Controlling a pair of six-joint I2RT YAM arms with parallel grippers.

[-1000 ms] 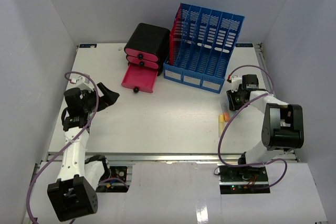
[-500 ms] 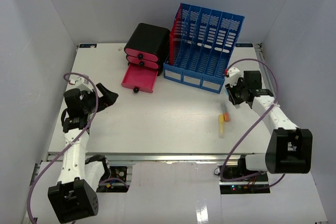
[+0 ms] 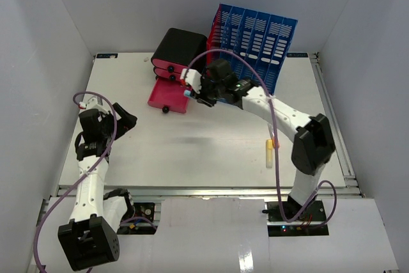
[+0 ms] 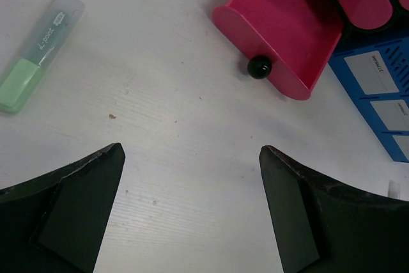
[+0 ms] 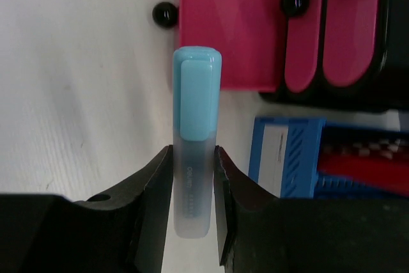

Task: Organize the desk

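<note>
On the white desk (image 3: 211, 151), my right arm reaches across to the open pink drawer (image 3: 169, 96) of the black drawer unit (image 3: 179, 51). My right gripper (image 3: 195, 91) is shut on a light blue highlighter (image 5: 197, 132). The highlighter points at the drawer's right edge and its tip is already over it. My left gripper (image 3: 126, 121) hovers over the desk's left side. In the left wrist view it (image 4: 190, 150) is wide open with only bare desk between its fingers. A green highlighter (image 4: 35, 55) lies ahead of it to the left.
A blue file rack (image 3: 250, 55) stands behind the right arm, next to the drawer unit. A yellow highlighter (image 3: 269, 153) and an orange one (image 3: 275, 140) lie on the right of the desk. Grey walls close in three sides.
The right arm has swung from the desk's right side, left across to the pink drawer, carrying the blue highlighter. The left arm has barely moved.
</note>
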